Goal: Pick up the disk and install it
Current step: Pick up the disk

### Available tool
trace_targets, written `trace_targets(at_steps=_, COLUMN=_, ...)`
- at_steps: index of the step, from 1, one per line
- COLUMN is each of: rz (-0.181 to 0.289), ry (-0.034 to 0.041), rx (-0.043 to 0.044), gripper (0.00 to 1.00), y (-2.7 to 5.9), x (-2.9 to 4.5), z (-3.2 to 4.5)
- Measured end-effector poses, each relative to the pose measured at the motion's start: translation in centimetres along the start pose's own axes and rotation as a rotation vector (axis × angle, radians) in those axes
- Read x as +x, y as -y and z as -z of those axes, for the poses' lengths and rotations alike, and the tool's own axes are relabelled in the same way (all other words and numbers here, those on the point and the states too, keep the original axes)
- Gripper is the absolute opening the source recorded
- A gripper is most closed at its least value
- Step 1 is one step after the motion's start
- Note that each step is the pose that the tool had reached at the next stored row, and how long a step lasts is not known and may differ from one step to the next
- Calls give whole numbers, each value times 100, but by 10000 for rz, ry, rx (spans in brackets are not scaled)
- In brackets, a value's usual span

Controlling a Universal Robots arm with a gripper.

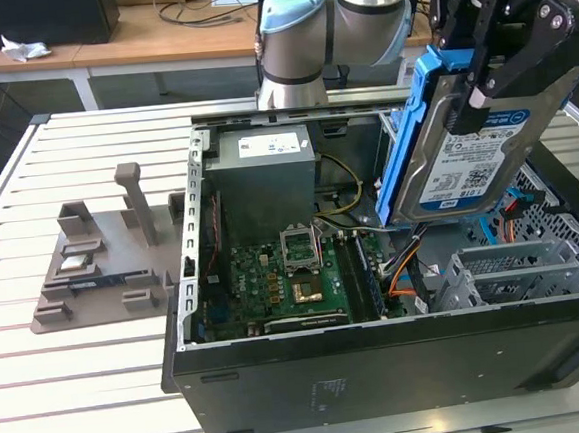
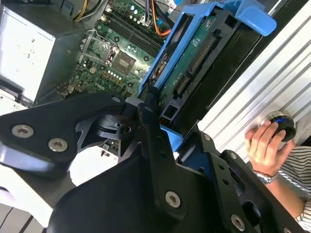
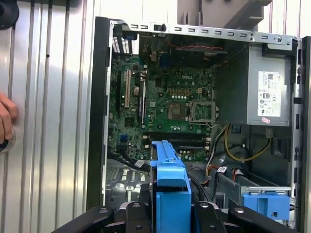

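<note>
The gripper (image 1: 477,91) is clamped on the disk (image 1: 475,157), with its fingers pinching the upper end across the blue bracket (image 1: 409,137). The disk hangs tilted, label outward, clear of the open computer case (image 1: 381,365) and above its drive end. It touches nothing below.

Step in hand: the pick is complete and the disk is in carriage toward installation.

The silver drive cage (image 1: 519,271) lies under the disk and appears to be the receiving bay, though its rails are not clearly visible.

Judgement: seating calls for the bracket to be squared to the bay opening, lowered straight, and kept clear of the orange and yellow cables (image 1: 404,273).

A person's hand (image 2: 265,144) rests on the table beside the case.
</note>
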State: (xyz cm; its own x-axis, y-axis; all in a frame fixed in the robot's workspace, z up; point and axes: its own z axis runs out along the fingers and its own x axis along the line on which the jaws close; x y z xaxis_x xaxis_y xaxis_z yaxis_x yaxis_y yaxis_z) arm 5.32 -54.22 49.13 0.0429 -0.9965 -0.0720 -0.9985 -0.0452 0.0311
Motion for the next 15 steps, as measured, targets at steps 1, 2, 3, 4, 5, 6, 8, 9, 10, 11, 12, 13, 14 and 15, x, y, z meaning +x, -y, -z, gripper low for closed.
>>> trace_targets(at_steps=1, rz=1, ry=0, rx=0, gripper=36, y=16, x=1, z=0)
trace_targets(at_steps=2, rz=0, ry=0, rx=-1, gripper=36, y=40, x=2, z=1)
trace_targets(at_steps=3, rz=-1, ry=-1, rx=-2, gripper=36, y=57, x=2, z=1)
trace_targets(at_steps=4, rz=0, ry=0, rx=-4, gripper=36, y=91, x=4, z=1)
trace_targets(at_steps=5, rz=0, ry=1, rx=-5, gripper=36, y=111, x=5, z=1)
trace_targets(at_steps=6, rz=0, ry=0, rx=-6, gripper=36, y=128, x=5, z=1)
trace_targets(at_steps=8, rz=0, ry=1, rx=-9, gripper=36, y=180, x=8, z=1)
trace_targets(at_steps=9, rz=-1, ry=0, rx=-11, gripper=36, y=200, x=9, z=1)
trace_targets(at_steps=10, rz=-1, ry=1, rx=-13, gripper=36, y=228, x=11, z=0)
trace_targets(at_steps=11, rz=-1, ry=0, rx=-16, gripper=36, y=244, x=13, z=1)
trace_targets(at_steps=12, rz=-1, ry=0, rx=-17, gripper=36, y=258, x=17, z=1)
trace_targets(at_steps=13, rz=-2, ry=0, rx=-19, gripper=36, y=271, x=22, z=1)
trace_targets(at_steps=14, rz=-1, ry=1, rx=-22, gripper=36, y=285, x=29, z=1)
trace_targets(at_steps=15, rz=-1, ry=1, rx=-25, gripper=36, y=301, x=41, z=1)
